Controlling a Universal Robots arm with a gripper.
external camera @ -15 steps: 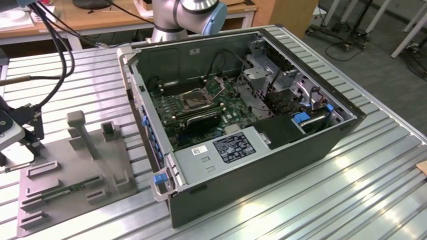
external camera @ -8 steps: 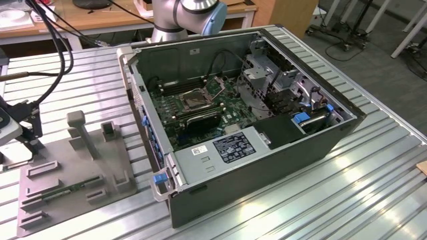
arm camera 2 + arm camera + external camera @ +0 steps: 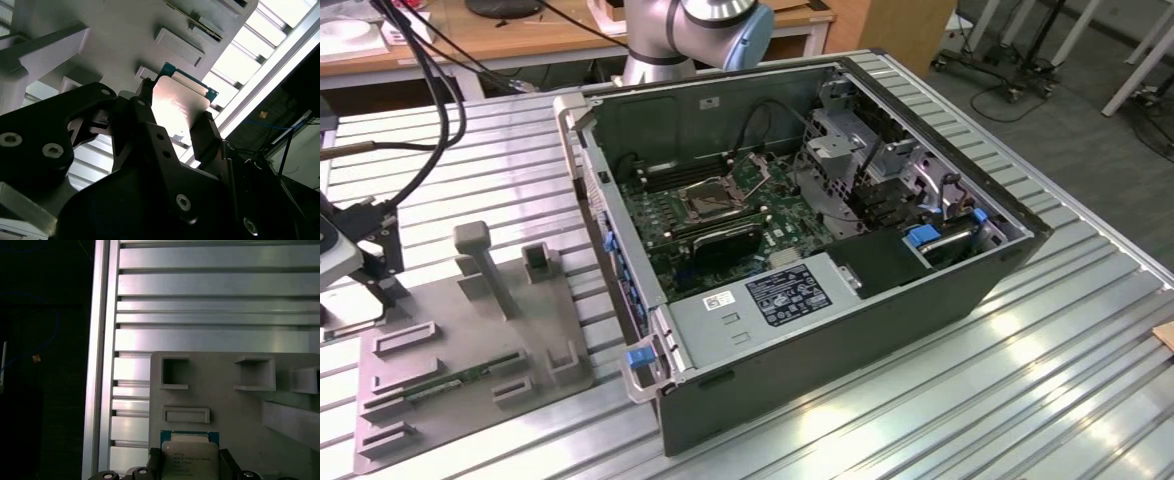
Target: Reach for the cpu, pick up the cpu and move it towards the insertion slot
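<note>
The gripper is closed narrowly on the cpu. In both wrist views its two matte black fingers bear against opposite edges of the chip, which sits between them at the fingertips. The cpu is a flat square with a smooth, silvery metal top that catches the light, and a thin green rim shows along its far edge. I cannot tell whether it rests on the surface under it or is lifted clear.

Just beyond the fingertips lies a grey plate, dull and plastic-looking, moulded with raised blocks and frames. In the first wrist view a shallow oblong frame stands just ahead of the chip. Two square-walled pockets stand further out from the gripper. Under the plate runs the table, made of ribbed aluminium slats with a bright sheen.

In the exterior view the same grey plate holds a long thin green memory stick in one of its slots. The insertion slot is a square socket with a shiny metal frame and a dark centre. It sits on the green motherboard inside an open, dark metal computer case, well apart from the gripper and beside the plate on the table.

The arm, a smooth grey tube with a pale blue joint cap, stands behind the case. Black cables curve down towards the plate's side of the table.
</note>
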